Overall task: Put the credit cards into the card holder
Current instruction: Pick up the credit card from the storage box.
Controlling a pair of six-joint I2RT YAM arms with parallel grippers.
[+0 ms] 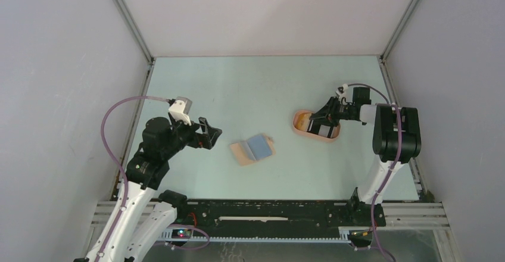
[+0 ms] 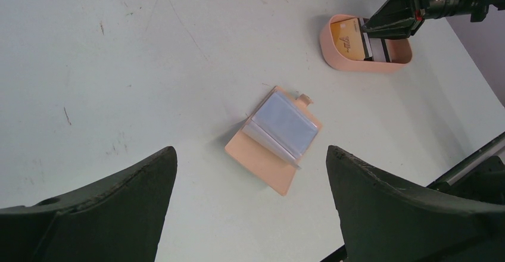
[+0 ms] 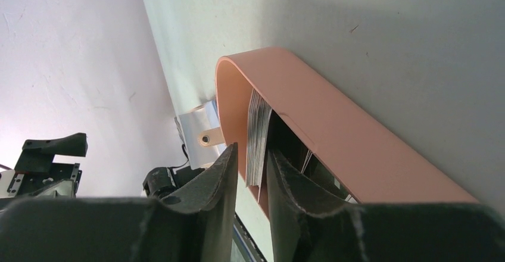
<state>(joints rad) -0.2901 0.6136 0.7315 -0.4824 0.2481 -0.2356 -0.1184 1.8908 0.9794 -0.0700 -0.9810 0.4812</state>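
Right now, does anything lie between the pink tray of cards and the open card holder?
Nothing visible does. Bare table separates the tray from the card holder. The right gripper is closing on a card inside the tray, so only the tray's wall must be cleared. The left gripper sits open beyond the holder.

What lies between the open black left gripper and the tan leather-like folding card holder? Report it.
Only bare pale-green tabletop separates the left gripper from the tan card holder; the top view shows it.
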